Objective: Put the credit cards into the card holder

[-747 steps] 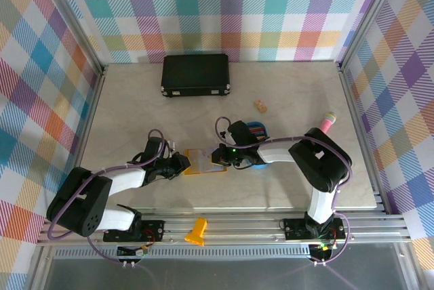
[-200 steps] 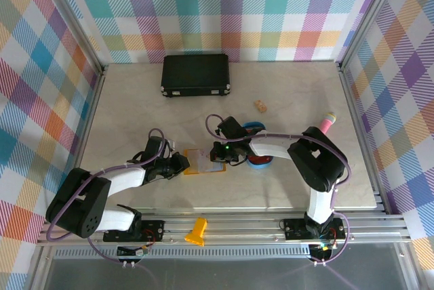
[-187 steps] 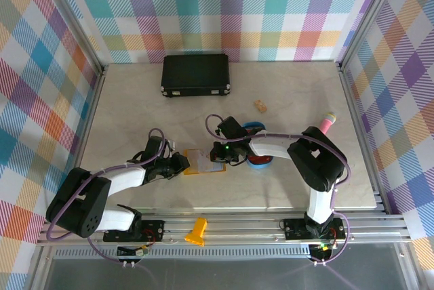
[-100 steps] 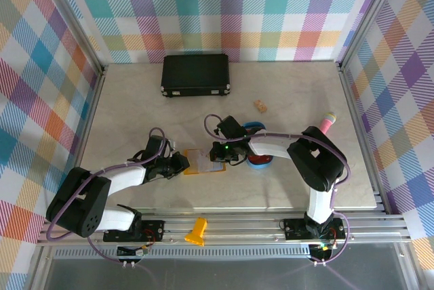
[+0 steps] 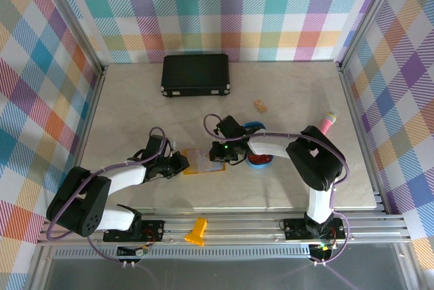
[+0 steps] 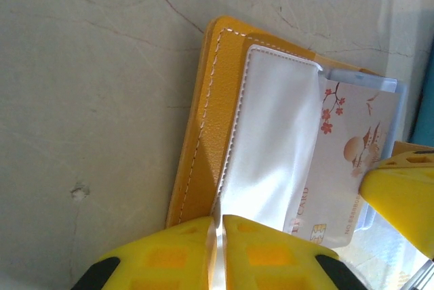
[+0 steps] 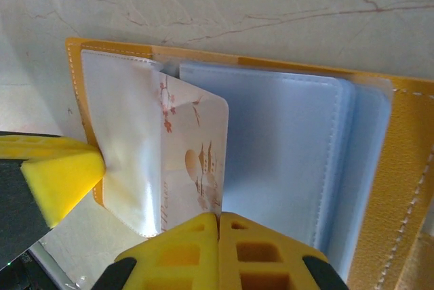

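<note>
1. We judge the step in hand to be seating one credit card (image 7: 196, 158). The card holder (image 6: 200, 127) lies open on the table (image 5: 135, 100), between the two arms and near the front edge
2. The left gripper (image 6: 218, 239) is slightly open around the lower edge of the white pocket flap (image 6: 271, 141). The right gripper (image 7: 218, 239) pinches the blossom-printed card by its edge, and the card's near side is tucked under that flap
3. Next, we think the right arm must push the card deeper, straight along the pocket, while the left arm holds the flap apart. Only then should it let go
4. The top view gives the layout and the blue tray (image 5: 258, 126) beside the right arm, but no pocket detail. The left wrist view shows the flap overlapping the card, and the right wrist view shows the blue sleeves (image 7: 285, 161) behind it
</note>
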